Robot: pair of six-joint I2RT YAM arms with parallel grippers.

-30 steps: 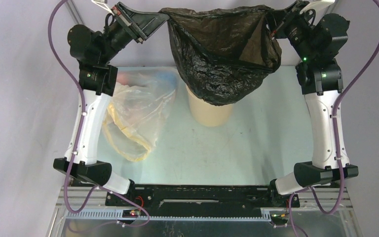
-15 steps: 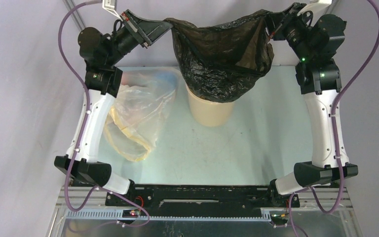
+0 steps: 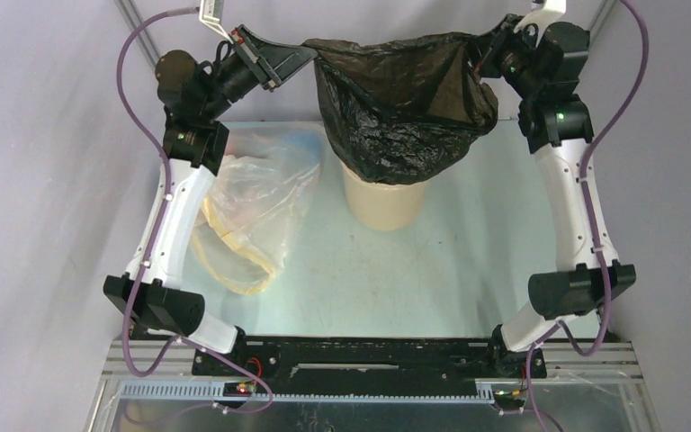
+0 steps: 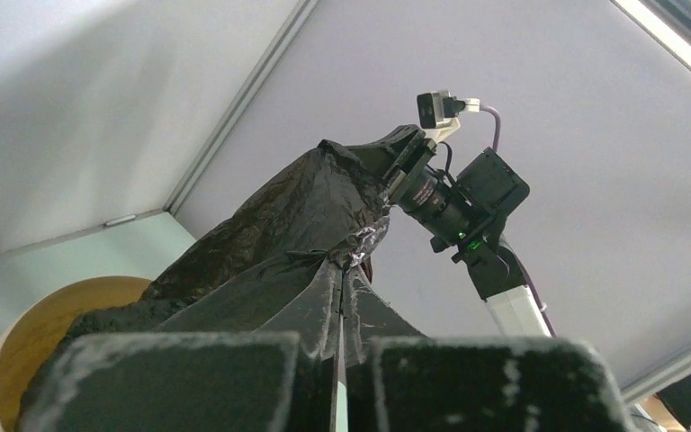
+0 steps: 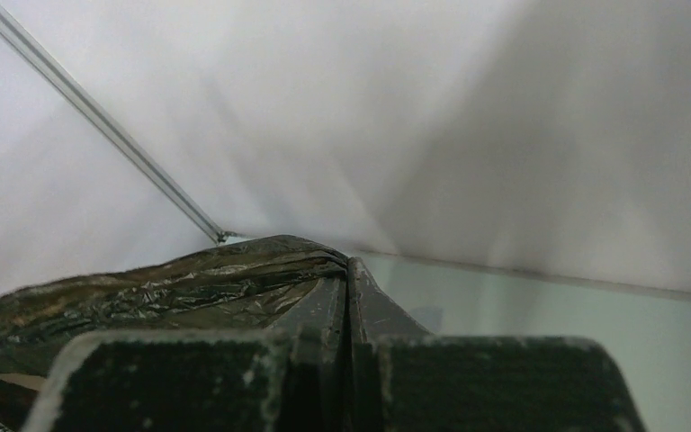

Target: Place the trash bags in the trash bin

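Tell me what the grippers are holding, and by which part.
The black bag, by its rim: left gripper pinches the left edge, right gripper the right edge, spread over the bin.

1. L arm drawing in: left gripper (image 3: 309, 54) now nearer the table's front edge, elbow still by the L edge.
2. R arm folding in too, right gripper (image 3: 480, 49) shifted left.
3. Trash bag (image 3: 396, 108) mouth less stretched, narrower betw. the two.
4. Bag belly drawn in; a bit more trash bin (image 3: 380, 205) wall showing below.
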